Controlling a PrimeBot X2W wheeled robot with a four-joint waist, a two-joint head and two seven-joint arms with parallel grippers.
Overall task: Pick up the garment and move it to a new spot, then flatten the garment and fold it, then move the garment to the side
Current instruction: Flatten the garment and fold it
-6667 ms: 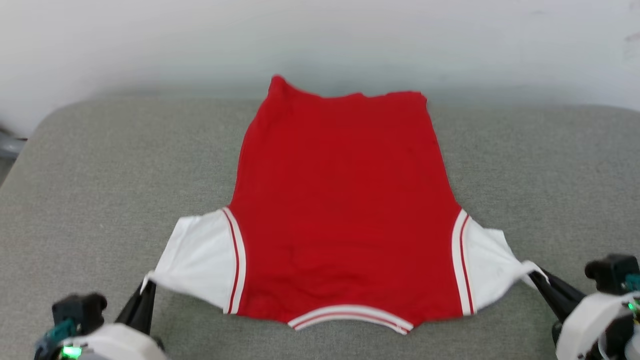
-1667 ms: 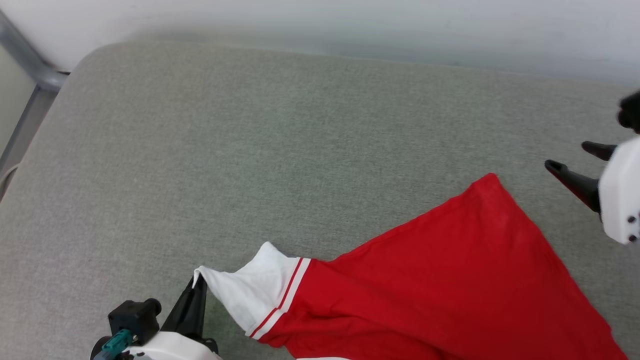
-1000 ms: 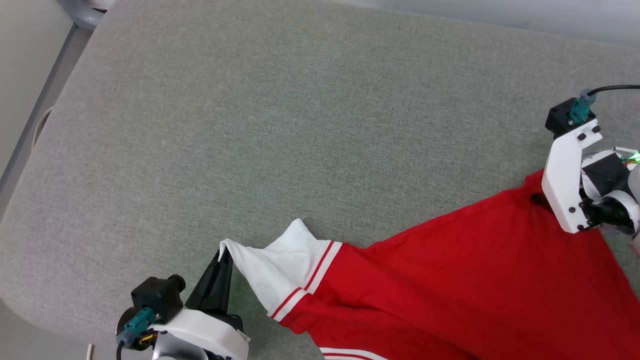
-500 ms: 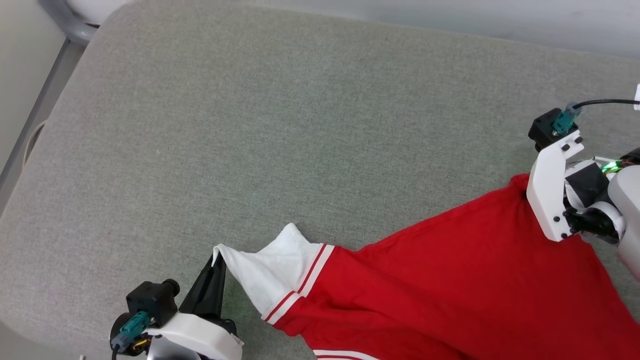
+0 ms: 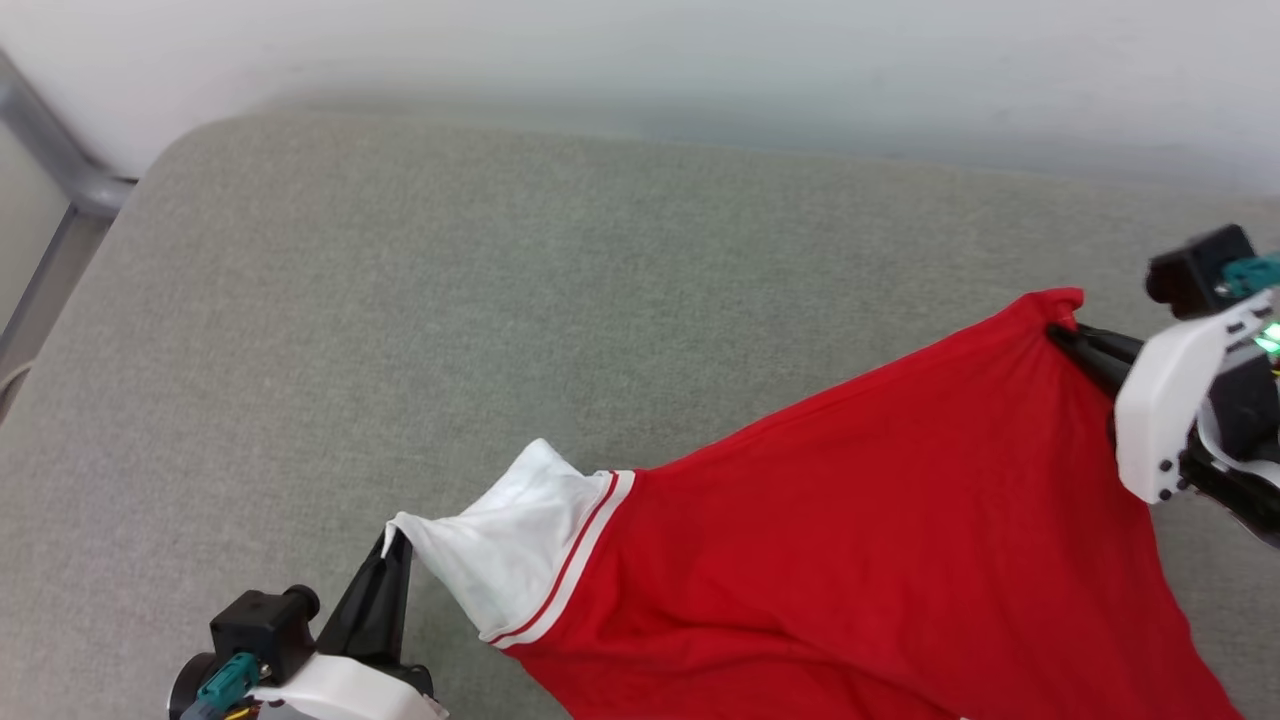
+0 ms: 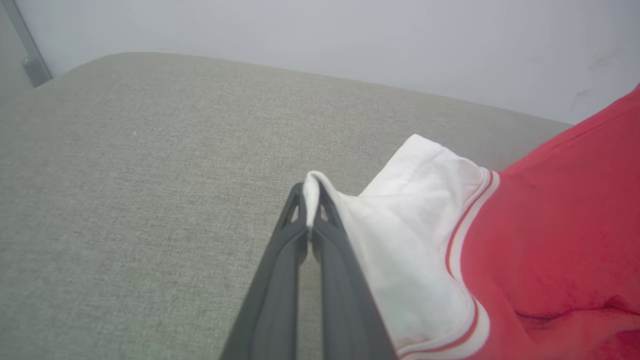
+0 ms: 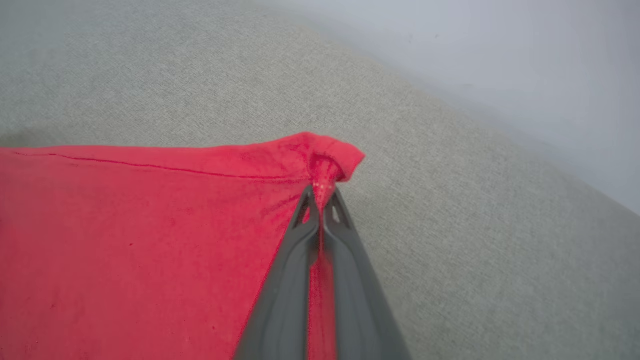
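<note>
Finds the garment (image 5: 850, 540) slung across the grey cushion (image 5: 500, 300) from seven to three o'clock, with left gripper (image 5: 397, 545) clenched on a white sleeve tip and right gripper (image 5: 1065, 338) clenched on a red corner; judges pickup underway, leaving relocation, flattening, folding and side placement outstanding.

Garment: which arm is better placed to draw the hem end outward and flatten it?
Right, probably. The right gripper is shut on the red hem corner of the garment, with grey cushion beyond it; the left gripper is shut on the white sleeve tip, anchoring the near end.
</note>
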